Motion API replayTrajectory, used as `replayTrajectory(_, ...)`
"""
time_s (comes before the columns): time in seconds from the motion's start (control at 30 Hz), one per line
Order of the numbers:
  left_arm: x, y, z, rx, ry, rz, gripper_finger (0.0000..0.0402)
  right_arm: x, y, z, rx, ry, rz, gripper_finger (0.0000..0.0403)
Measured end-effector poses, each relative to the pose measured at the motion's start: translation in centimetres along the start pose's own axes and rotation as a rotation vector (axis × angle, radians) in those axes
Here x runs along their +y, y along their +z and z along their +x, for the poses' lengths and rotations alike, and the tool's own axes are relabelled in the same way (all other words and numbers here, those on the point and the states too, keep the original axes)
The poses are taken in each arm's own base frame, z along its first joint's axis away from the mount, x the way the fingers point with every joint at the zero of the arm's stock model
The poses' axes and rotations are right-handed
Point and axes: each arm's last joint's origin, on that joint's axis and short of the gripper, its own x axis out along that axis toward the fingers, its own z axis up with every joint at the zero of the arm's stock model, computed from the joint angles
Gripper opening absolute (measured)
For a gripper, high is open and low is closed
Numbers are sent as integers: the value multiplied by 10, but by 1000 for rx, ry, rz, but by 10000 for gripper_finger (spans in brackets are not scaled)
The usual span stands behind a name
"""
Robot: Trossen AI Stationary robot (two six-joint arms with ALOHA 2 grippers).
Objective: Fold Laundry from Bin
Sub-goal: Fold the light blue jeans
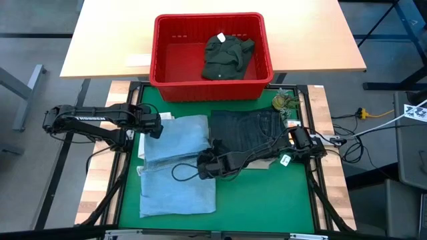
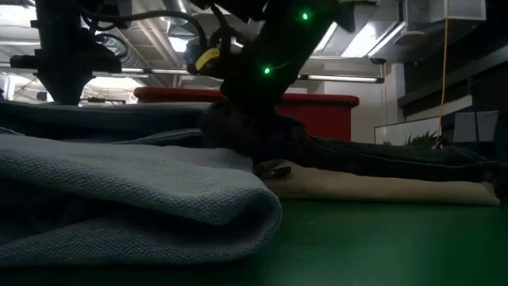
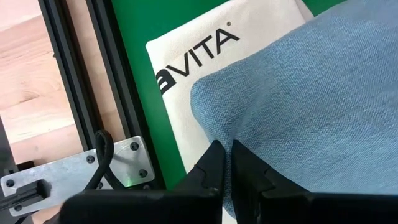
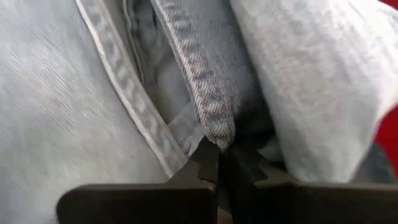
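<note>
- Denim made up most of what lay on the mat: the light blue jeans [image 1: 177, 167] filled the left centre of the high view, and the dark navy jeans [image 1: 250, 130] lay just right of them, on top of the beige trousers [image 2: 381, 187], whose edge showed under them in the low view.
- I judged the denim to be soft but rather heavy, limp when lifted, with thick hems and seams that are the firmest places to take hold of; a grip in the middle of a leg would only pull up a loose bump.
- The right gripper [image 1: 208, 164] was low, at the centre of the high view, where the two pairs of jeans met. In the right wrist view its fingers were pressed together on a stitched hem of the light blue jeans.
- The right arm reached in nearly flat from the right edge of the frame.
- The left gripper [image 3: 225, 163] was at the upper left corner of the light blue jeans, fingers closed; whether it pinched the fabric edge I could not tell. A white tote bag [image 3: 186, 68] lay under the cloth there.
- The bin [image 1: 212, 88] stood at top centre, and a dark olive-green piece [image 1: 227, 57] was lying inside.
</note>
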Motion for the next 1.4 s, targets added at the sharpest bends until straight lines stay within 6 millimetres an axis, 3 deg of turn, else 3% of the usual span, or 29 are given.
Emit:
replayTrajectory(0.17, 1, -1, 0, 9, 19, 9, 7, -6, 6, -8, 49, 7, -42, 12)
replayTrajectory(0.5, 1, -1, 0, 9, 18, 77, 15, -3, 7, -8, 51, 105, -33, 68)
replayTrajectory(0.93, 1, -2, 0, 69, -11, 112, 115, -4, 8, -8, 55, 106, -36, 180)
replayTrajectory(1.13, 5, -8, -1, 197, -27, 124, 147, -13, 20, -23, 113, 154, -74, 197)
replayTrajectory(1.4, 10, -10, -8, 236, -101, 191, 137, -30, 41, -50, 171, 314, -91, 198)
